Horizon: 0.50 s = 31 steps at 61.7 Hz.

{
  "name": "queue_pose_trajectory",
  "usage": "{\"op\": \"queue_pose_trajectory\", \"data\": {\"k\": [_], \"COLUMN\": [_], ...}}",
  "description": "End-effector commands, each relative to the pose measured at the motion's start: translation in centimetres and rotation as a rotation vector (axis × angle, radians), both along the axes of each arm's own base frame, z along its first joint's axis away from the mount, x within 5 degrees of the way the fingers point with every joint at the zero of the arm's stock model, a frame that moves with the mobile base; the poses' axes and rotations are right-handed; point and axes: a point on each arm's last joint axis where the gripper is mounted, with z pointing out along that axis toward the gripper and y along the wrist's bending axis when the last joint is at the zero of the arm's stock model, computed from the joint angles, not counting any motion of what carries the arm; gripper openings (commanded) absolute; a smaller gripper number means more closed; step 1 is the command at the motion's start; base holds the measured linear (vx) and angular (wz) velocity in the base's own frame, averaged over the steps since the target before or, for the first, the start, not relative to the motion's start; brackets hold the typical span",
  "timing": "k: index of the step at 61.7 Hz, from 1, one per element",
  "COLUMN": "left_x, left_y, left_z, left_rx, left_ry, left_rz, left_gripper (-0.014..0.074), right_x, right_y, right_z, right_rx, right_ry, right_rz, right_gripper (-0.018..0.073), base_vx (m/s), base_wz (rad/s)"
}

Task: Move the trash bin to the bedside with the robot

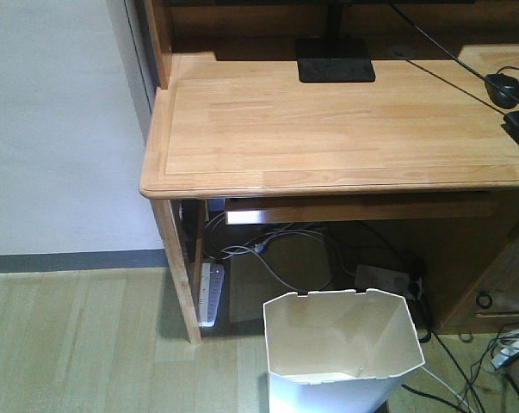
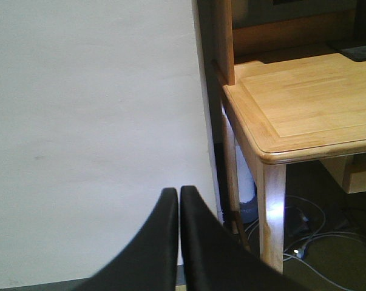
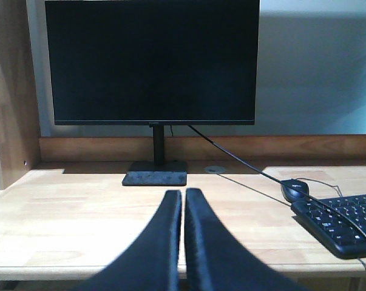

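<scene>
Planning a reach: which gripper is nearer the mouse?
Right, probably. Right gripper faces the desk, mouse ahead to its right; left gripper is off the desk's left corner.

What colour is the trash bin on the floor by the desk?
White outside, cream inside. The trash bin shows best in the exterior front-facing view.

White trash bin (image 1: 328, 391) standing upright on the wooden floor (image 1: 70, 344), just in front of the desk (image 1: 328, 129).
Plastic, with faceted angular walls and a wide rim narrowing downward; cream inside, mouth open upward, lower part cut off by the picture edge. Placed to the right of the desk's front left leg, near the cables under it. Left gripper (image 2: 178, 191) and right gripper (image 3: 183, 194) both black, fingers pressed together.
</scene>
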Motion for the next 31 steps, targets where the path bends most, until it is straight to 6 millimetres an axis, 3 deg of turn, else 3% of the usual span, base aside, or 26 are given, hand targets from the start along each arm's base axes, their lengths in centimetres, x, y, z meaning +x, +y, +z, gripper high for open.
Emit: {"op": "queue_pose_trajectory", "data": {"k": [1,16,31], "left_x": [0.1,0.1,0.1], "left_y": [-0.1,-0.1,-0.1], "left_z": [-0.2,-0.2,-0.2], "left_rx": [-0.012,-0.012,-0.012], "left_ry": [-0.055,-0.055,-0.055], "left_rz": [-0.015,-0.015,-0.015], "left_gripper": [-0.0006,-0.0006,-0.0006], "right_x": [0.2,3.6,6.5], "right_y": [0.0,0.0,-0.1], "right_z": [3.0,6.2,5.2], "right_rx": [-0.026,-0.019,-0.026], "right_ry": [-0.079,0.208,0.592], "right_rz": [0.0,-0.001,-0.004], "right_gripper": [-0.0011,-0.0011,-0.0011], "base_vx": [0.0,0.0,0.0], "base_wz": [0.0,0.0,0.0]}}
